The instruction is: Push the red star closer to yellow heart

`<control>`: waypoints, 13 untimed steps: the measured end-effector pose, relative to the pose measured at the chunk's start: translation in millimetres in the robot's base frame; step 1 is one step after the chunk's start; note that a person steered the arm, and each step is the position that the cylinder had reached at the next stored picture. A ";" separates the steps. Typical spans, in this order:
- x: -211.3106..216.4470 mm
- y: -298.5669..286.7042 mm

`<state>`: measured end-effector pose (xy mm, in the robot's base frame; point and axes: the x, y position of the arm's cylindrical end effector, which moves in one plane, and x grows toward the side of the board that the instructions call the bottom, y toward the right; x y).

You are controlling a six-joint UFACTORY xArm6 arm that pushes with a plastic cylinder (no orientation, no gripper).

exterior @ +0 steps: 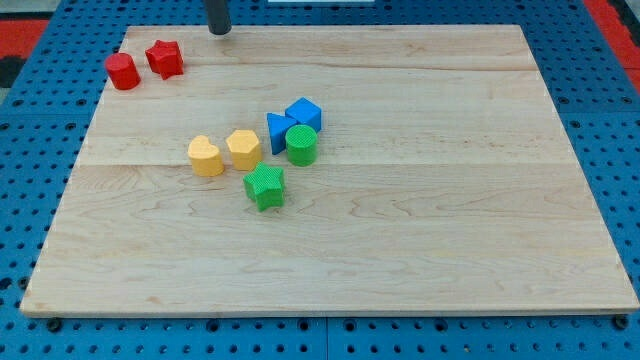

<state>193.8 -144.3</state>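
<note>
The red star (165,59) lies near the board's top left corner, with a red cylinder (122,71) just to its left. The yellow heart (205,156) lies left of the board's middle, well below and slightly right of the star. A yellow hexagonal block (243,149) sits just right of the heart. My tip (218,30) is at the board's top edge, to the right of and a little above the red star, apart from it.
Two blue blocks (303,113) (279,131), a green cylinder (301,145) and a green star (265,187) cluster near the middle, right of the yellow blocks. The wooden board (450,220) rests on a blue pegboard surface.
</note>
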 end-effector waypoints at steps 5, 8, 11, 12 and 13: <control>63.0 -30.3; 78.9 -20.9; 159.9 -60.5; 197.4 -39.4; 212.5 -24.2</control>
